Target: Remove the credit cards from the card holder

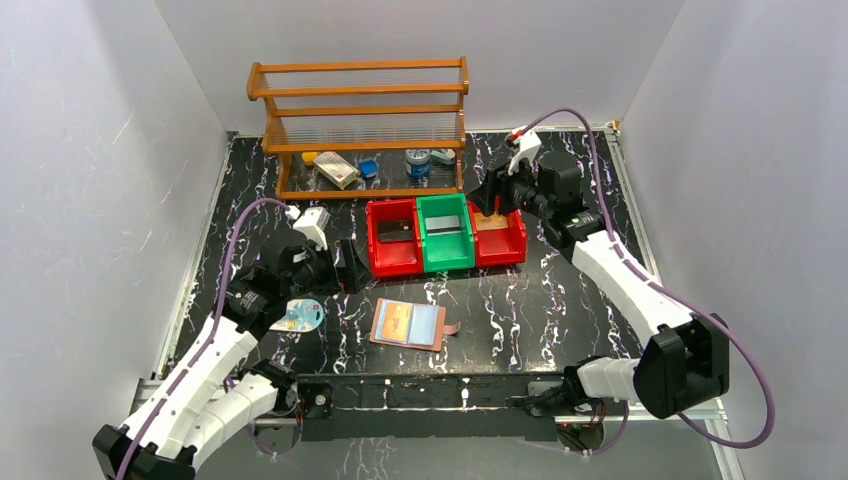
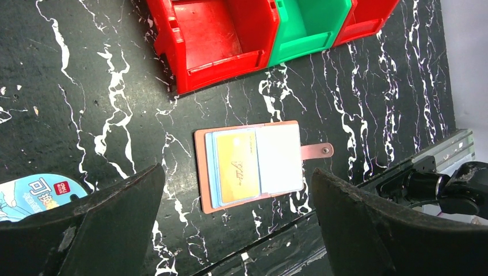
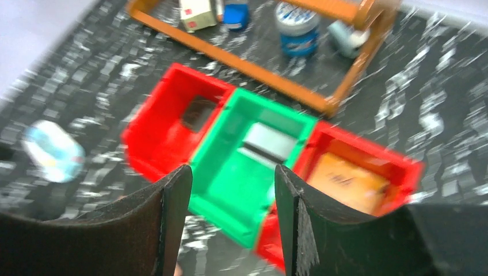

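Card holder [image 1: 408,324] lies open on the near worktop [image 1: 560,300], orange card [image 2: 237,165] inside. Left end effector [image 1: 342,266] gapes empty to its far left. Right end effector [image 1: 487,200] is parted and empty over the right red bin [image 1: 500,250].

Three bins lie ahead of the right gripper [image 3: 231,172]: one red bin [image 3: 151,150], one green bin [image 3: 221,198] and a second red bin [image 3: 403,167]. Each holds one flat piece, three in all: one dark piece [image 3: 198,113], one grey piece [image 3: 270,142] and one orange piece [image 3: 348,181].

One wallet [image 2: 280,158] lies open under the left gripper [image 2: 236,178]. Two cards show in it: one orange card [image 2: 237,167] and one pale blue card [image 2: 213,169].

One round disc [image 2: 34,195] lies beside a finger of the left gripper.

One rack [image 3: 259,72] stands beyond the bins from the right gripper. Five small items lie under it: one yellow item, one box [image 3: 195,11], one blue cap [image 3: 235,12], one tin [image 3: 297,26] and one pale item [image 3: 348,37].
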You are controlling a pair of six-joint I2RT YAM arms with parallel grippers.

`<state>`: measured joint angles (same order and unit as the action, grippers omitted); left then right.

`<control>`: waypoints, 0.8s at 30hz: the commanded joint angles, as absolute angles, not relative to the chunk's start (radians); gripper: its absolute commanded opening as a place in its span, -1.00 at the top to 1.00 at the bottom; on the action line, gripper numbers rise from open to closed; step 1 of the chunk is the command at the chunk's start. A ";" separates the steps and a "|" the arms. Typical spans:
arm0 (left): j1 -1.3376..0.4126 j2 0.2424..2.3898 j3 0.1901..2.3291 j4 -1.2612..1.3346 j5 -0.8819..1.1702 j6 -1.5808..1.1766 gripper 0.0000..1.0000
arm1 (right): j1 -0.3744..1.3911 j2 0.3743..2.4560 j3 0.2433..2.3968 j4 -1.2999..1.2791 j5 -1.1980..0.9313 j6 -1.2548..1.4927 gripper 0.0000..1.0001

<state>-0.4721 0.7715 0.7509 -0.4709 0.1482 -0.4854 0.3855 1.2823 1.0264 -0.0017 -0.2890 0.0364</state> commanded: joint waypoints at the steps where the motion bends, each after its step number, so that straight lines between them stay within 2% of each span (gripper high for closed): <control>1: -0.466 0.784 0.769 -0.451 0.115 -0.512 -0.97 | 0.384 1.265 0.974 -0.043 -0.401 0.646 -0.23; 3: -0.466 0.788 0.764 -0.450 0.087 -0.538 -0.97 | 0.432 1.260 0.892 0.029 -0.448 0.806 -0.16; 4: -0.466 0.788 0.759 -0.449 0.069 -0.556 -0.97 | 0.486 1.252 0.862 0.038 -0.404 0.840 -0.15; 9: -0.466 0.783 0.782 -0.501 -0.037 -0.520 -0.97 | 0.841 1.272 0.890 -0.195 0.126 0.939 -0.20; 15: -0.466 0.722 0.785 -0.553 -0.234 -0.490 -0.97 | 1.042 1.421 1.036 -0.454 0.403 1.059 -0.28; 19: -0.466 0.679 0.761 -0.560 -0.277 -0.525 -0.97 | 1.046 1.489 1.085 -0.552 0.404 1.112 -0.40; 24: -0.466 0.658 0.731 -0.574 -0.253 -0.564 -0.97 | 1.047 1.476 1.028 -0.440 0.321 1.119 -0.40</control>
